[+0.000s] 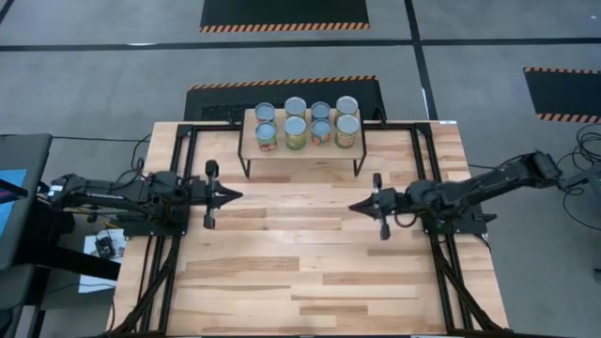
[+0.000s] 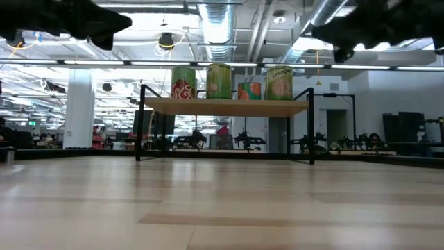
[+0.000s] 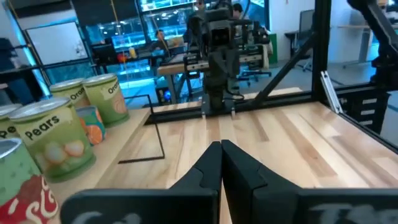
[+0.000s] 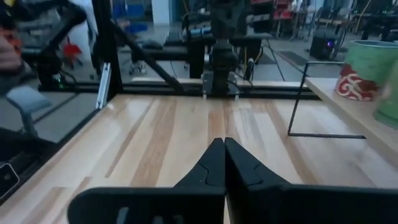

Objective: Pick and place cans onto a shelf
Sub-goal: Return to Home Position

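Several cans (image 1: 307,123) with silvery tops and green, red and orange labels stand upright in two rows on the shelf (image 1: 250,145), a low light-wood stand on black legs at the table's far middle. In the low view the cans (image 2: 219,81) stand on the plank (image 2: 225,107). My left gripper (image 1: 239,195) is shut and empty above the table's left middle, pointing right. My right gripper (image 1: 352,206) is shut and empty above the right middle, pointing left. The two face each other, apart. The left wrist view shows cans (image 3: 56,140) beside my shut fingers (image 3: 220,145); the right wrist view shows shut fingers (image 4: 224,142).
Black frame rails (image 1: 175,160) run along the table's left and right sides and far edge. A bare stretch of wooden tabletop (image 1: 300,272) lies between the arms and toward the near edge. A monitor (image 1: 14,183) stands off the table's left side.
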Available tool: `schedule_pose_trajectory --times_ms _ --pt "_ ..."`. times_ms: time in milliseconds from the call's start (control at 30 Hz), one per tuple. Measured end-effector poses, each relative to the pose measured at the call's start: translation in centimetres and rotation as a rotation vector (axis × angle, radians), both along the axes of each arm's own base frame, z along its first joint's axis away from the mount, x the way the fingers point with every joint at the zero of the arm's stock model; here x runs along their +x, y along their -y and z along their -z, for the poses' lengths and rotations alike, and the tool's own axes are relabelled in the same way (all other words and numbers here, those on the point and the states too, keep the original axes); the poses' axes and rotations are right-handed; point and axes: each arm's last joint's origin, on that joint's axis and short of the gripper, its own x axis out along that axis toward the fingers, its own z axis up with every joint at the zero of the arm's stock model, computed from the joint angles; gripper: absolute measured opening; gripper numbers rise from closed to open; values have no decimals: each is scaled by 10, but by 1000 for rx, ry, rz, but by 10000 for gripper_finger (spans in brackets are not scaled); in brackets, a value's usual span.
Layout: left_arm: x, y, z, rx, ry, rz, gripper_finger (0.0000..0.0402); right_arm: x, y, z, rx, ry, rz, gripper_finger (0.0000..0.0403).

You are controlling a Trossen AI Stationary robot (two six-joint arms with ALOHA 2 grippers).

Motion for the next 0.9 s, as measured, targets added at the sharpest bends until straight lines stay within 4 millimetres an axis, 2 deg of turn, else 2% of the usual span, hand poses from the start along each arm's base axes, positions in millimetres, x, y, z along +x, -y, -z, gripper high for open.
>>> schedule_pose_trajectory --times_ms 167,333,567,800,900 --pt "-7 0 14 -9 18 0 0 -22 11 9 17 67 26 10" --pt "-16 -1 25 -17 54 0 0 -42 14 14 9 161 20 5" --pt "-37 -3 27 -23 148 -46 0 -67 16 34 -42 265 71 5" --pt "-41 -3 30 -16 104 -46 0 -84 19 36 -35 275 80 7" --pt "-40 -3 34 -32 83 -47 0 -85 20 41 -55 225 96 6"
